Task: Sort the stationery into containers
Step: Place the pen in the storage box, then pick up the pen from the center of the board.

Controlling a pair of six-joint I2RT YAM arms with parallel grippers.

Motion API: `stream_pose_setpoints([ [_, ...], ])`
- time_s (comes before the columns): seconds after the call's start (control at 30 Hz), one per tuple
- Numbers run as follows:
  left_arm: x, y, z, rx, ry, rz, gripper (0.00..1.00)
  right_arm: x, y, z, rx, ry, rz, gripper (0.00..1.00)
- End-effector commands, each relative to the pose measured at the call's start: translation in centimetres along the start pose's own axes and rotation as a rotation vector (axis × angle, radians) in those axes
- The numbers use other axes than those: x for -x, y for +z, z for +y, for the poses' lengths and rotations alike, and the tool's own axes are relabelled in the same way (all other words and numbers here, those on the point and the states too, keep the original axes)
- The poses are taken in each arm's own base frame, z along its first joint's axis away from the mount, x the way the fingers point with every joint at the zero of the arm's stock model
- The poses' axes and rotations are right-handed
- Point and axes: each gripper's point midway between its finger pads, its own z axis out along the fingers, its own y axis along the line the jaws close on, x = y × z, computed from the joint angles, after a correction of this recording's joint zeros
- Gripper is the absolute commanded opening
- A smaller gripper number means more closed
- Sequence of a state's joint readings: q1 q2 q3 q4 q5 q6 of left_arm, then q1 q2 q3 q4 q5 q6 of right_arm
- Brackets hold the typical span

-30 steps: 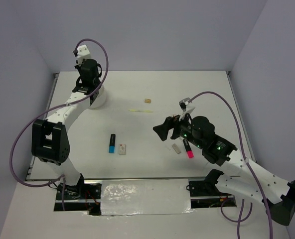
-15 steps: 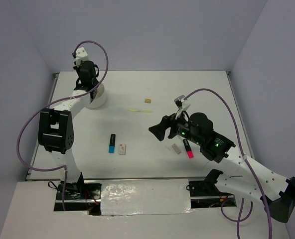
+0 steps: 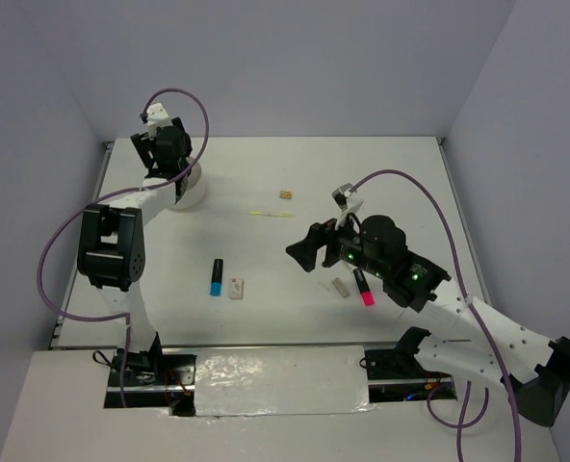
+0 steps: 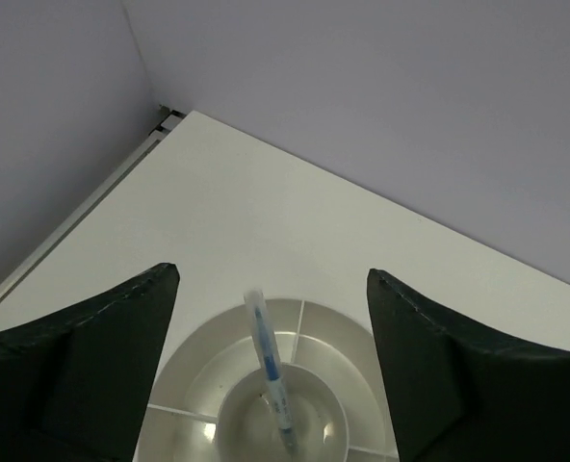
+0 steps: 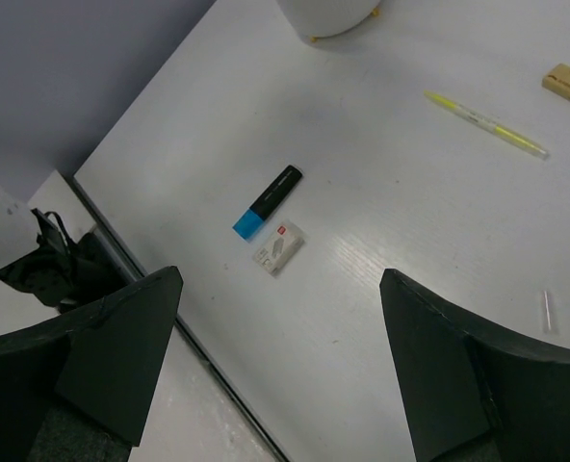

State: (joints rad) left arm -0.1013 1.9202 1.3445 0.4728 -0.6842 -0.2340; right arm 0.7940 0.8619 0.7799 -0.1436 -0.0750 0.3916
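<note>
Left claw sprang apart above cup, pen released into centre well (leaning); right claw stays spread.

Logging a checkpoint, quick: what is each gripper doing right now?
Left gripper: open, holding nothing, above the pen standing in the white cup.
Right gripper: open, empty, over the table.

The left gripper is hanging jaws-wide directly over the white cup, blocking entry from above. A pen is standing tilted in its centre well. The side wall is standing clear of the cup's left. Bare table is lying open between the blue-and-black marker and the right gripper.
</note>
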Motion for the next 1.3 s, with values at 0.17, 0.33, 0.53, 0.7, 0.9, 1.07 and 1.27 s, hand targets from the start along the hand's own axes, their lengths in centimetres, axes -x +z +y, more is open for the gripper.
stream_pose_setpoints([
  [0.17, 7.3, -3.2, 0.8, -0.029, -0.176, -0.077, 0.99, 0.8, 1.2, -2.0, -0.092, -0.028, 0.041, 0.92],
  [0.33, 12.8, -7.0, 0.7, -0.089, -0.252, 0.030, 0.99, -0.4, 1.1, -6.9, -0.253, 0.023, 0.136, 0.92],
  [0.53, 13.1, -14.6, -1.4, -0.345, -0.236, 0.351, 0.99, -2.3, 1.5, -12.0, -0.466, 0.019, 0.288, 0.87],
  [0.7, 6.0, -21.2, 0.6, -0.477, -0.172, 0.560, 0.99, -3.0, 1.0, -14.0, -0.560, -0.019, 0.378, 0.72],
  [0.9, 0.3, -26.3, 4.1, -0.541, -0.127, 0.602, 0.99, -4.3, 0.6, -17.7, -0.652, -0.074, 0.491, 0.51],
  [1.07, -3.8, -27.1, 6.0, -0.521, -0.061, 0.640, 0.99, -5.6, 0.7, -19.9, -0.623, -0.049, 0.578, 0.45],
  [1.27, -4.3, -27.6, 6.1, -0.546, -0.029, 0.644, 0.99, -8.8, 1.0, -22.5, -0.687, -0.056, 0.724, 0.44],
])
